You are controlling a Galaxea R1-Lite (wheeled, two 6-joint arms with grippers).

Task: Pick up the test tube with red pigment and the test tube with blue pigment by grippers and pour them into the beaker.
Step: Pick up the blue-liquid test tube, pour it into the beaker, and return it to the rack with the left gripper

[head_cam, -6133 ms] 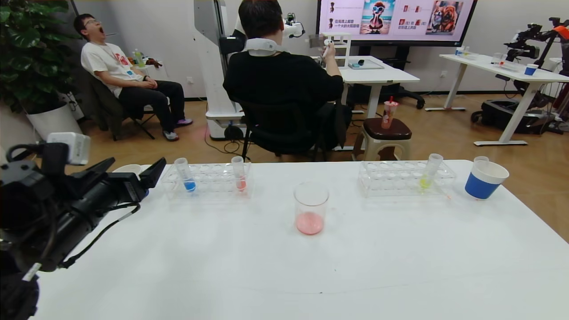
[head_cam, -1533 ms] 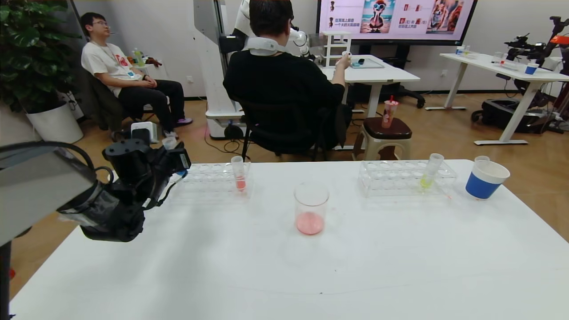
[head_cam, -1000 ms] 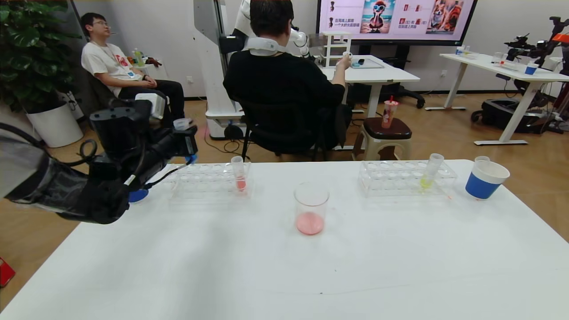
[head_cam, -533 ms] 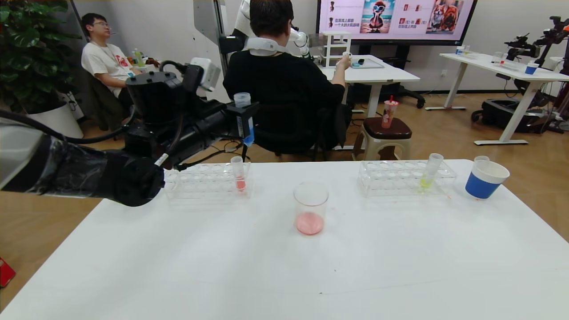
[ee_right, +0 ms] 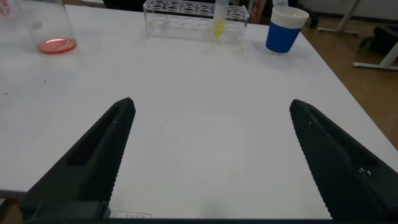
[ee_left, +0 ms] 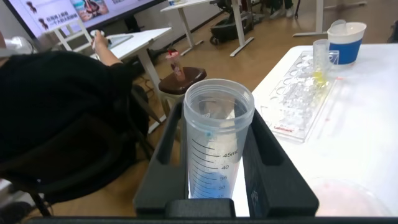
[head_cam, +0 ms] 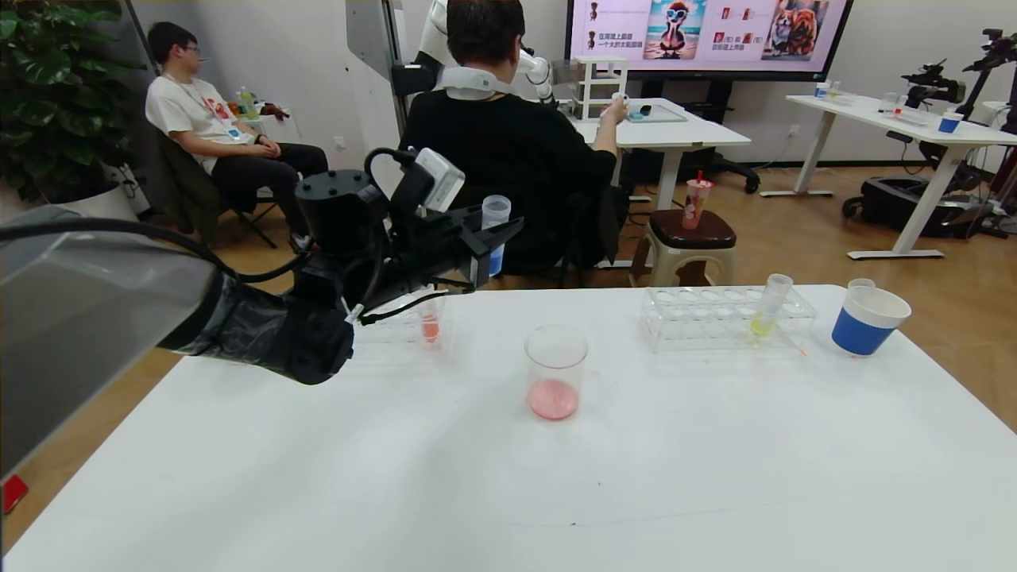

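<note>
My left gripper (head_cam: 486, 238) sits left of centre in the head view, raised above the far edge of the white table (head_cam: 508, 477), its two black fingers (ee_left: 166, 149) closed against the sides of the test tube with blue pigment (head_cam: 494, 235); the tube stands upright between them, open mouth up, blue liquid in it reaching up among the printed graduations, as the left wrist view shows (ee_left: 216, 146). Below and left of that claw, partly behind my arm, a clear rack (head_cam: 397, 330) on the table holds the test tube with red pigment (head_cam: 430, 318), upright, red-orange liquid at its bottom. The beaker (head_cam: 555, 372) stands near the table's middle, just right of and lower in the frame than my left claw, apart from the rack, with a shallow pink-red layer in its base; its rim also shows at the lower right of the left wrist view (ee_left: 341, 198). Further right, a second clear rack (head_cam: 723, 318) holds a tube of yellow-green liquid (head_cam: 767, 308), tilted, and a blue-and-white paper cup (head_cam: 866, 320) stands just beside that rack at the right. My right gripper (ee_right: 211, 155) shows only in its own wrist view, fingers spread wide with nothing between them, over bare table, well apart from the beaker (ee_right: 43, 26) at that view's upper left
</note>
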